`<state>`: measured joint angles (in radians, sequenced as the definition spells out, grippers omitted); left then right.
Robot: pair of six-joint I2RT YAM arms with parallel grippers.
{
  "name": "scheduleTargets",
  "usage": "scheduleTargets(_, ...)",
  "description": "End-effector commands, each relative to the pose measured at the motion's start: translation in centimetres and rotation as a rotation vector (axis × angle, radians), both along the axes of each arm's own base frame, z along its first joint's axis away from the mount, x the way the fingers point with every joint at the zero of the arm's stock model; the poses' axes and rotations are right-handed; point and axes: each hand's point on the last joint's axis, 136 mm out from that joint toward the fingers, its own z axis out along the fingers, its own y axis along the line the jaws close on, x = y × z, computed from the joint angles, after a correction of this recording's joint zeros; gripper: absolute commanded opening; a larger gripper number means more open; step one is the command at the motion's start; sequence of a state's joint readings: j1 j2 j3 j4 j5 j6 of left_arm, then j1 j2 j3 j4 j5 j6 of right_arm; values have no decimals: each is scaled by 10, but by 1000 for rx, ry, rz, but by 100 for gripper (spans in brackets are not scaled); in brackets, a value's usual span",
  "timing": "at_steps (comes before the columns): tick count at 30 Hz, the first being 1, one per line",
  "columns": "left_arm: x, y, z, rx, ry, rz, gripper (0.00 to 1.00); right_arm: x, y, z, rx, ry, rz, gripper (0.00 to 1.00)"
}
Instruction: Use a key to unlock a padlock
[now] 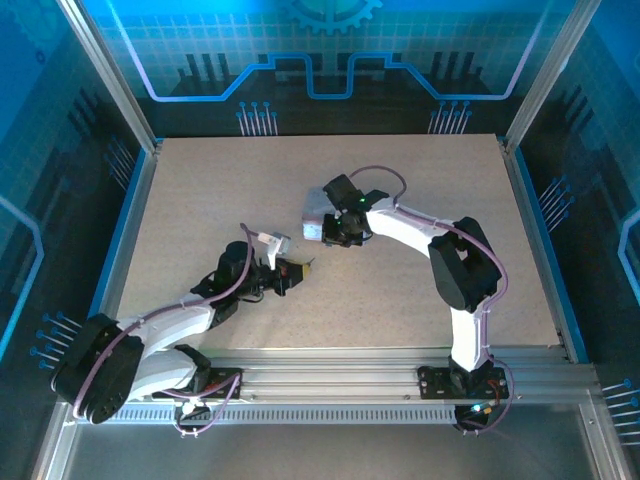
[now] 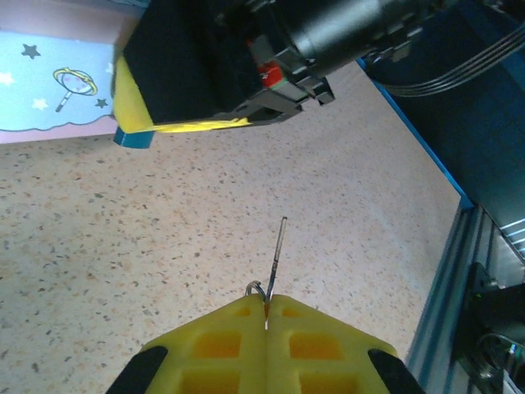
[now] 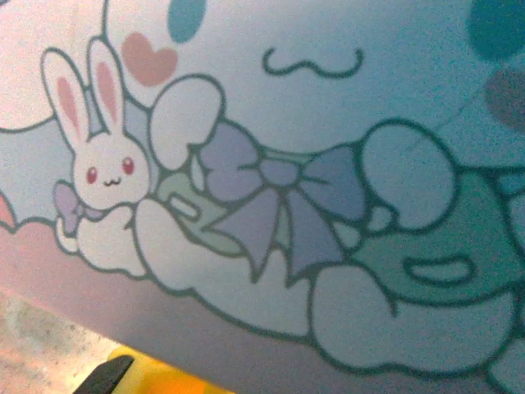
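Yellow finger pads (image 2: 221,336) of the left gripper (image 2: 267,305) are pressing flat together at the bottom of the left wrist view. They are pinching one thin dark key (image 2: 279,246), which is pointing up-frame over the speckled table (image 1: 200,200), with one small wire ring (image 2: 253,289) sitting at the seam. From the top view the key is too small to make out. One tin (image 1: 313,213) is lying near that view's centre, and its rabbit-and-bow print is reading clearly in the right wrist view. Two grippers counted. The right gripper (image 1: 332,230) is hanging against the tin's right side; cannot tell whether its jaws are clamping anything. Tin's contents hidden.
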<state>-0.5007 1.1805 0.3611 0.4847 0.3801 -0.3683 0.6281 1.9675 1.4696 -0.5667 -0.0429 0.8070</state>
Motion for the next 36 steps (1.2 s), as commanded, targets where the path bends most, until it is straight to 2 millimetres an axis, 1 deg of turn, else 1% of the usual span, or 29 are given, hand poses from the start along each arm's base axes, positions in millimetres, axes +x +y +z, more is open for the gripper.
scheduleTargets(1,6,1,0,-14,-31,37,0,-6,13,15,106,30,35,5)
scheduleTargets(5,8,3,-5,-19,-21,57,0,-8,17,14,157,63,36,5)
scheduleTargets(8,11,3,-4,-24,-20,68,0,-8,17,14,209,92,19,5)
scheduleTargets(14,11,4,-7,-31,2,83,0,-5,20,22,259,102,21,6)
scheduleTargets(18,11,6,-14,-40,26,89,0,-4,16,22,272,105,2,5)
scheduleTargets(20,11,8,-18,-59,37,92,0,-2,12,23,293,105,-21,5)
scheduleTargets(23,13,10,-22,-91,42,108,0,2,12,24,352,123,-46,6)
scheduleTargets(28,17,9,-26,-104,10,107,0,9,16,35,402,126,-22,5)
scheduleTargets(32,18,5,-21,-105,-58,73,0,11,18,44,429,139,14,6)
scheduleTargets(36,20,2,-15,-106,-94,48,0,6,17,51,447,155,40,6)
